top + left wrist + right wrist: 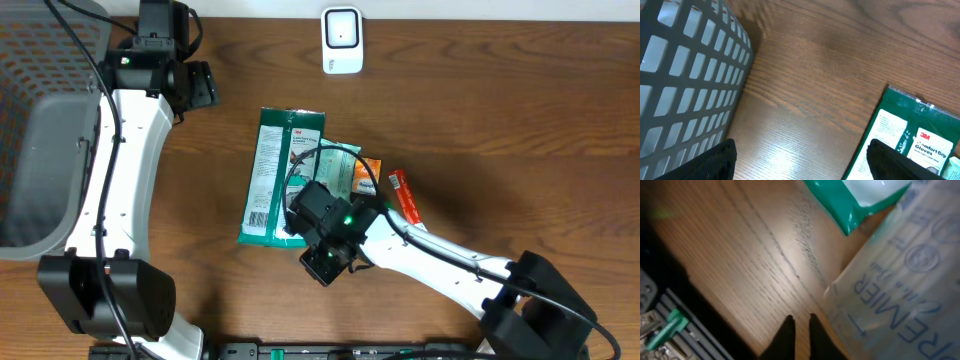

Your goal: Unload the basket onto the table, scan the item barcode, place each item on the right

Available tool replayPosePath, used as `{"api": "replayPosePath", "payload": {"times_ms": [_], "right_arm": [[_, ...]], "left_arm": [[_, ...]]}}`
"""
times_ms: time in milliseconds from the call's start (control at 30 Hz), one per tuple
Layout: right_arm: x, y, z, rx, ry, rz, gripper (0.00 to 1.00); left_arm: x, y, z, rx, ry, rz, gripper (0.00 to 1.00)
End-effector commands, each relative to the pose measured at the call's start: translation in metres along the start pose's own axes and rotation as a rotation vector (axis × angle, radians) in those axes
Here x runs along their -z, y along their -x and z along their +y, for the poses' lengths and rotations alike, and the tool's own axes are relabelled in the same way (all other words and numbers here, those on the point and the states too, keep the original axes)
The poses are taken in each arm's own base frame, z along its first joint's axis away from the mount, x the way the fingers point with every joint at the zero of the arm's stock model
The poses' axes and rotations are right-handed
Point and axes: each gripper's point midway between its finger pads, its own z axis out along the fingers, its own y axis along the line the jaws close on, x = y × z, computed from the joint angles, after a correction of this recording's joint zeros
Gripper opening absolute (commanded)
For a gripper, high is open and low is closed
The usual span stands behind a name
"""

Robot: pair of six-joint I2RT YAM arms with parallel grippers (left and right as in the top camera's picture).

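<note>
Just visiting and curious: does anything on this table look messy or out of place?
Nothing looks spilled or torn. The packets lie heaped: the tilted 3M gloves pack has a clear packet overlapping its edge, with an orange packet and a red one beyond.

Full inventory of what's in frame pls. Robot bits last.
scanner: 1, white, far edge of table
basket: 1, grey mesh, left side
glove pack: 1, green, flat, mid-table
clear packet: 1, blue print, beside right gripper
orange packet: 1, orange, right of the glove pack
red packet: 1, red, rightmost of pile
table: 1, brown wood
left gripper: 1, black, open, empty, near basket
right gripper: 1, black, fingers nearly together, empty, at pile's near edge
</note>
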Motion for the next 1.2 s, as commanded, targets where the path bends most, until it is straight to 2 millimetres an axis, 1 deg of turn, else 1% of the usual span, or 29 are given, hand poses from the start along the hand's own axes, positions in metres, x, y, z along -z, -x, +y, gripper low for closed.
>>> {"api": "replayPosePath", "payload": {"times_ms": [0, 67, 167, 267, 333, 367, 500, 567, 633, 700, 767, 800, 833, 867, 900, 967, 1033, 1167], "right_arm": [[0.027, 0.024, 0.02, 0.038, 0.045, -0.066, 0.12], [0.044, 0.031, 0.024, 0.049, 0.045, -0.086, 0.23], [0.071, 0.042, 0.024, 0.045, 0.018, -0.119, 0.26], [0.095, 0.054, 0.02, 0.03, -0.008, -0.16, 0.32], [0.104, 0.059, 0.016, 0.016, -0.01, -0.178, 0.33], [0.108, 0.062, 0.011, 0.004, -0.013, -0.188, 0.32], [0.11, 0.062, -0.006, -0.042, -0.025, -0.187, 0.2], [0.109, 0.061, -0.013, -0.06, -0.03, -0.185, 0.18], [0.109, 0.061, -0.02, -0.079, -0.044, -0.188, 0.13], [0.11, 0.063, -0.028, -0.115, -0.057, -0.197, 0.13], [0.112, 0.065, -0.035, -0.136, -0.061, -0.207, 0.18], [0.114, 0.065, -0.039, -0.145, -0.063, -0.213, 0.23], [0.115, 0.067, -0.043, -0.157, -0.066, -0.221, 0.33], [0.117, 0.068, -0.048, -0.169, -0.068, -0.227, 0.4], [0.119, 0.069, -0.053, -0.18, -0.071, -0.233, 0.45], [0.122, 0.07, -0.063, -0.206, -0.077, -0.244, 0.48], [0.128, 0.069, -0.074, -0.236, -0.085, -0.253, 0.46], [0.151, 0.058, -0.104, -0.328, -0.112, -0.277, 0.49]], "left_arm": [[-0.001, 0.0, 0.001, -0.006, 0.01, 0.003, 0.83], [-0.001, 0.0, 0.001, -0.006, 0.01, 0.003, 0.83], [-0.001, 0.0, 0.001, -0.006, 0.01, 0.003, 0.83], [-0.001, 0.0, 0.001, -0.006, 0.01, 0.003, 0.83], [-0.001, 0.0, 0.001, -0.006, 0.01, 0.003, 0.83], [-0.001, 0.0, 0.001, -0.006, 0.01, 0.003, 0.83], [-0.001, 0.0, 0.001, -0.006, 0.01, 0.003, 0.83], [-0.001, 0.0, 0.001, -0.006, 0.01, 0.003, 0.83], [-0.001, 0.0, 0.001, -0.006, 0.01, 0.003, 0.83], [-0.001, 0.0, 0.001, -0.006, 0.01, 0.003, 0.83], [-0.001, 0.0, 0.001, -0.006, 0.01, 0.003, 0.83], [-0.001, 0.0, 0.001, -0.006, 0.01, 0.003, 0.83], [-0.001, 0.0, 0.001, -0.006, 0.01, 0.003, 0.83], [-0.001, 0.0, 0.001, -0.006, 0.01, 0.003, 0.83], [-0.001, 0.0, 0.001, -0.006, 0.01, 0.003, 0.83], [-0.001, 0.0, 0.001, -0.006, 0.01, 0.003, 0.83], [-0.001, 0.0, 0.001, -0.006, 0.01, 0.003, 0.83], [-0.001, 0.0, 0.001, -0.006, 0.01, 0.003, 0.83]]}}
